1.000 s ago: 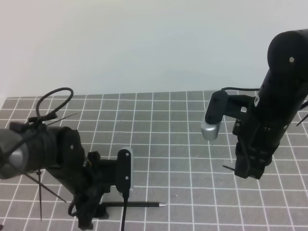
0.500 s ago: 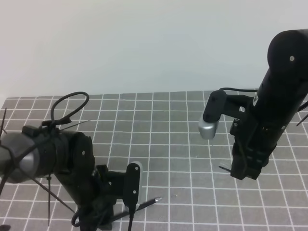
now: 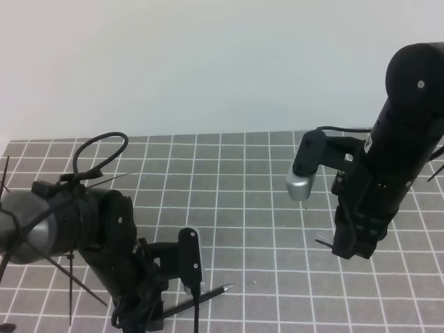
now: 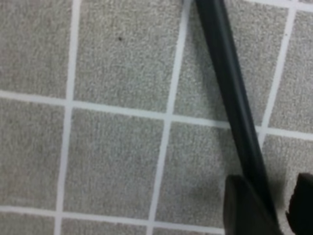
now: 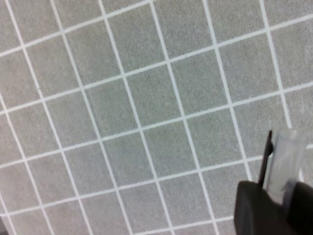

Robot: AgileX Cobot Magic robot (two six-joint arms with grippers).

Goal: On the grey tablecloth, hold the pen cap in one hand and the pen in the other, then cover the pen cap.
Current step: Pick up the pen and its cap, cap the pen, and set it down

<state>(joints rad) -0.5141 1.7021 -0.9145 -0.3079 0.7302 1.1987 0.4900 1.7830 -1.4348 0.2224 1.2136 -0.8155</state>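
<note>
At lower left, the left hand is open around the pen, which lies on the grey tablecloth. At right, the right hand grips the pen cap, so capping can follow.

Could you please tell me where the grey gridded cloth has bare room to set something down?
The grey gridded tablecloth lies bare across the middle, between the left claw open around the slim black pen and the right claw holding the small translucent pen cap. The front-left corner is crowded.
</note>
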